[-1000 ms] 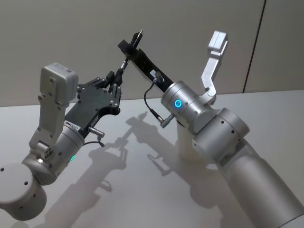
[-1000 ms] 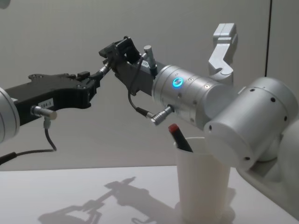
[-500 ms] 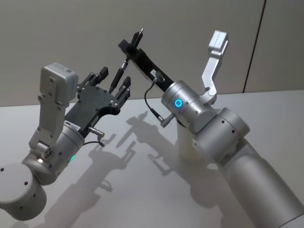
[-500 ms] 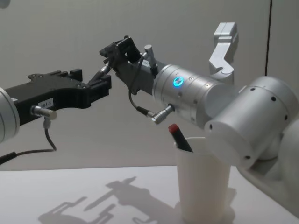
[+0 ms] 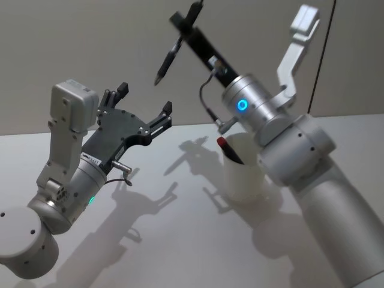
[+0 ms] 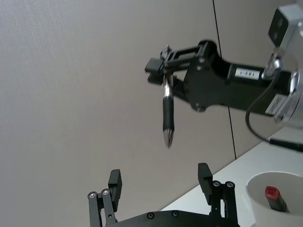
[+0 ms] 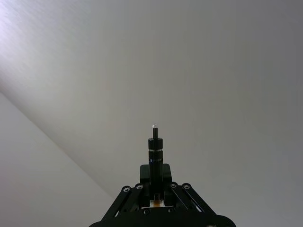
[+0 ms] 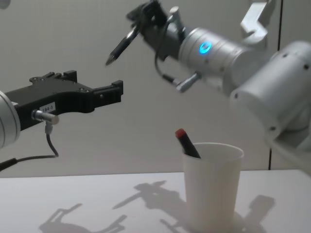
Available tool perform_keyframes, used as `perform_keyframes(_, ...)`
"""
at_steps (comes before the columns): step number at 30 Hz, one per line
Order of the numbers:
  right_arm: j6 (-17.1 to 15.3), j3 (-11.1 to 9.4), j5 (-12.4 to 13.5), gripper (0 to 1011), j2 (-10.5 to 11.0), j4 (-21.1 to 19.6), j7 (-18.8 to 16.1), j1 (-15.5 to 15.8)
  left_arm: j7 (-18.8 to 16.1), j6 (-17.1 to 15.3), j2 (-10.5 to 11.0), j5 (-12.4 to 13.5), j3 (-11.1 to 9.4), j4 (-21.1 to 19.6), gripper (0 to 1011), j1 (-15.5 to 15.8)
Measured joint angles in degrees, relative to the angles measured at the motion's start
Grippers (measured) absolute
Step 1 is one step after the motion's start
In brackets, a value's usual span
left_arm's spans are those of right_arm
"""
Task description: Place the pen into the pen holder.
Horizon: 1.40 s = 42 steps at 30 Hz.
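The right pincer [image 5: 185, 19] is high in the air, shut on the upper part of the pen [image 5: 168, 59]. The pen hangs down with its tip pointing at the bench [image 5: 180, 240]. The left pincer [image 5: 144, 103] sits lower and off to the side, wide open and holding nothing.

The pen holder [image 8: 212, 187] is a white paper cup standing on the bench, well below the pen and off to one side of it. A red-capped marker [image 8: 186, 142] already leans inside the cup.

A few things could go wrong from here. The pen is held only by its upper part, so it could swing or slip out if the arm moves fast. It looks tilted too, so the tip might hit the cup's rim and not go in. The cup is light paper, so a bump from the pen or the arm could tip it over. The marker inside could also block the pen's way down. I cannot tell for sure how tight the grip is. If the pen drops now, it lands on the bench, not in the cup.
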State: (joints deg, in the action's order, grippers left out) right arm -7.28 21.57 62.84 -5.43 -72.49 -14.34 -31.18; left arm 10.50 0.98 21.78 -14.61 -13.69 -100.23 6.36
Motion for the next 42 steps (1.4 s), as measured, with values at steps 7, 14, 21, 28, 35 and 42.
perform_keyframes(7, 1.89, -1.15, -4.64, 131, 1.80, -4.41, 1.44, 0.15, -1.51, -0.82, 0.42, 0.51, 0.50, -0.50, 1001, -0.12)
perform_keyframes(14, 2.53, -1.82, -9.46, 131, 3.69, -8.01, 2.84, 1.14, -4.39, -2.29, 1.14, 1.60, 1.47, -1.36, 1001, -0.19)
perform_keyframes(21, 2.57, -2.12, -14.02, 131, 5.55, -10.94, 3.96, 2.47, -7.75, -3.96, 1.97, 2.85, 2.79, -2.11, 1001, -0.04)
perform_keyframes(28, 2.23, -2.25, -20.13, 131, 7.94, -14.03, 5.09, 4.59, -9.78, -5.24, 2.57, 3.70, 3.74, -2.51, 1001, 0.20)
perform_keyframes(35, 1.84, -2.18, -25.38, 131, 10.12, -16.32, 5.99, 6.84, -10.90, -5.86, 2.91, 4.17, 4.28, -2.76, 1001, 0.34)
perform_keyframes(42, 1.63, -1.93, -30.81, 131, 12.23, -18.10, 6.87, 9.20, -11.60, -6.26, 3.13, 4.45, 4.60, -2.89, 1001, 0.42)
